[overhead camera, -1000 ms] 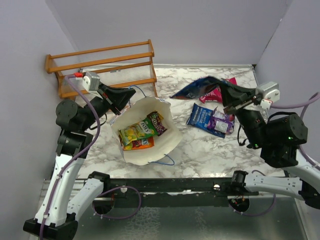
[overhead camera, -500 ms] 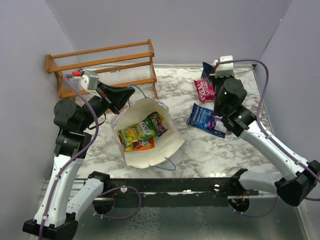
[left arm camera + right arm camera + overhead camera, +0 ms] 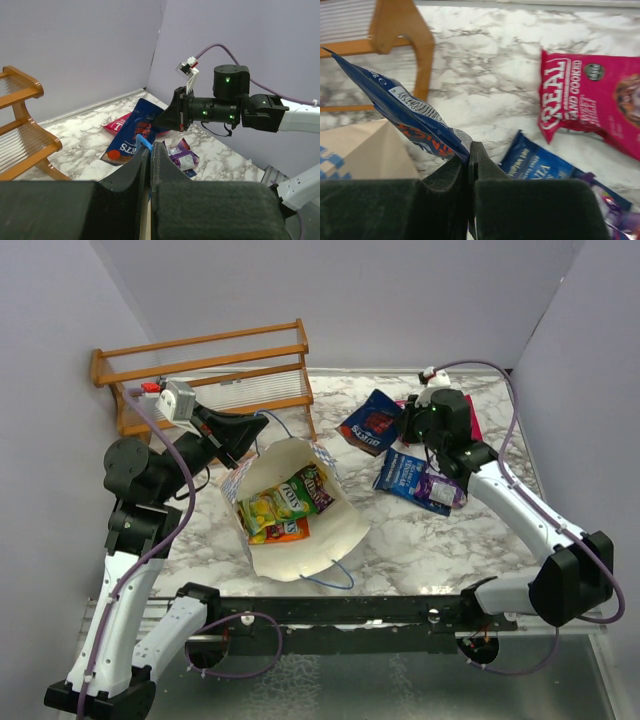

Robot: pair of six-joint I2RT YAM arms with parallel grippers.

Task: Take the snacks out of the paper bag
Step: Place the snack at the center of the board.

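The paper bag (image 3: 325, 540) stands open mid-table with yellow (image 3: 262, 508), green (image 3: 293, 492) and red-orange (image 3: 288, 528) candy packs inside. My left gripper (image 3: 255, 432) is shut on the bag's blue cord handle (image 3: 142, 141) at its far rim. My right gripper (image 3: 401, 426) is shut on a corner of a dark blue packet (image 3: 371, 424), which hangs from the jaws in the right wrist view (image 3: 415, 117), beyond the bag's right side. A blue packet (image 3: 404, 473) and a dark purple packet (image 3: 441, 488) lie right of the bag. The magenta-pink packet (image 3: 590, 97) lies further back, mostly under my right arm in the top view.
A wooden rack (image 3: 205, 370) stands at the back left, just behind the bag. Purple walls close in the left, back and right sides. The bag's second blue handle (image 3: 335, 575) lies on the marble at its near side.
My right arm has swung and stretched out over the packets, carrying the dark blue packet first to the back, then left and nearer the bag. The left gripper and bag have stayed put.
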